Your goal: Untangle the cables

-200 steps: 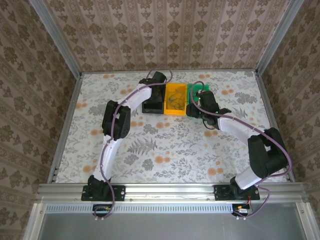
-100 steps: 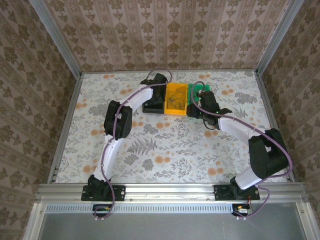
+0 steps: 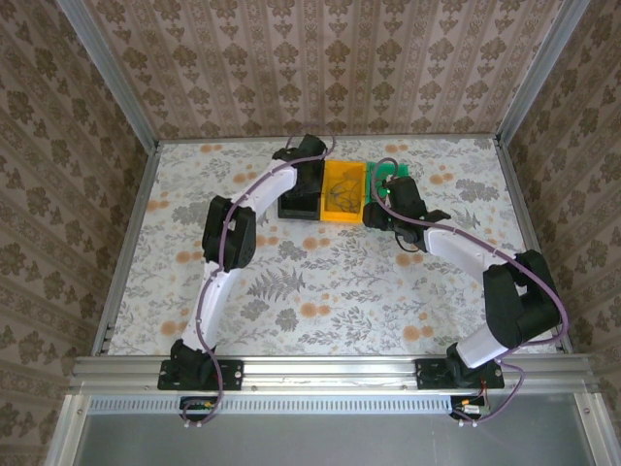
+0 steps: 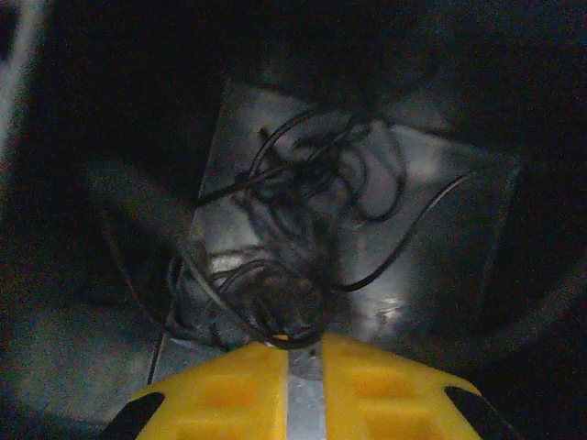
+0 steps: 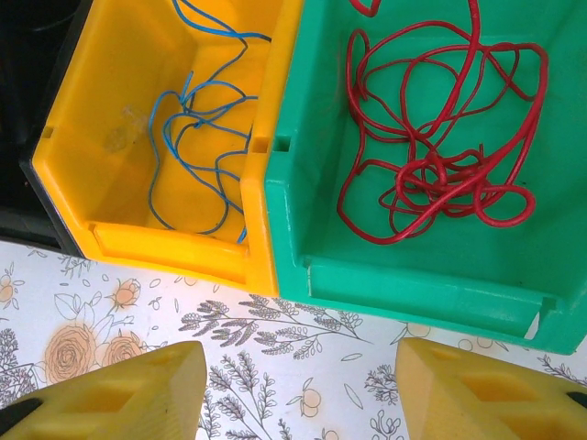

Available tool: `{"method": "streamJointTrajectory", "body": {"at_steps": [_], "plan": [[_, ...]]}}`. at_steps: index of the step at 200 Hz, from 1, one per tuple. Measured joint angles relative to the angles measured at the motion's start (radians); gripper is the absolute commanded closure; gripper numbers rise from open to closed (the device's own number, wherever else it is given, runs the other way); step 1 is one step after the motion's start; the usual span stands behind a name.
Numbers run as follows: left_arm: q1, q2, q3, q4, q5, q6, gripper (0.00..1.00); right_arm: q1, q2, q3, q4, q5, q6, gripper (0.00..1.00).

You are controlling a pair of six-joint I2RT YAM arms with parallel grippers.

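Left hand (image 4: 303,353) pinched together, dark cables (image 4: 293,229) tangled just beyond it

Dark cables (image 4: 303,229) blurry and dim inside the shadowy black bin (image 4: 449,238).

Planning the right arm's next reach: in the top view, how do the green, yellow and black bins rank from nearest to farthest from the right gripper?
1. Green bin, at the right gripper, right end of the row.
2. Yellow bin, middle of the row.
3. Black bin, left end.
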Motion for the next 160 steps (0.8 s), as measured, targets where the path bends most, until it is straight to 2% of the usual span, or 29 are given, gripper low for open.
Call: {"method": "streamJointTrajectory", "body": {"at_steps": [24, 102, 117, 135, 144, 152, 160], "plan": [[-0.002, -0.018, 0.033, 0.008, 0.000, 0.009, 0.79, 0.000, 0.000, 0.000, 0.000, 0.000, 0.000, 0.42], [-0.014, -0.148, 0.030, 0.035, -0.050, 0.059, 0.54, -0.005, -0.022, -0.002, 0.001, 0.014, 0.000, 0.41], [-0.014, -0.238, -0.063, 0.075, -0.084, 0.098, 0.46, -0.018, -0.046, -0.011, 0.003, 0.039, 0.000, 0.41], [-0.014, -0.389, -0.247, 0.153, -0.139, 0.137, 0.29, -0.045, -0.080, -0.035, 0.005, 0.087, -0.004, 0.39], [-0.011, -0.482, -0.365, 0.199, -0.177, 0.164, 0.19, -0.058, -0.096, -0.050, 0.005, 0.130, -0.010, 0.38], [-0.006, -0.566, -0.478, 0.248, -0.212, 0.174, 0.01, -0.068, -0.108, -0.062, 0.006, 0.174, -0.023, 0.37], [0.004, -0.661, -0.619, 0.310, -0.254, 0.182, 0.00, -0.074, -0.119, -0.074, 0.011, 0.216, -0.039, 0.36]]}}
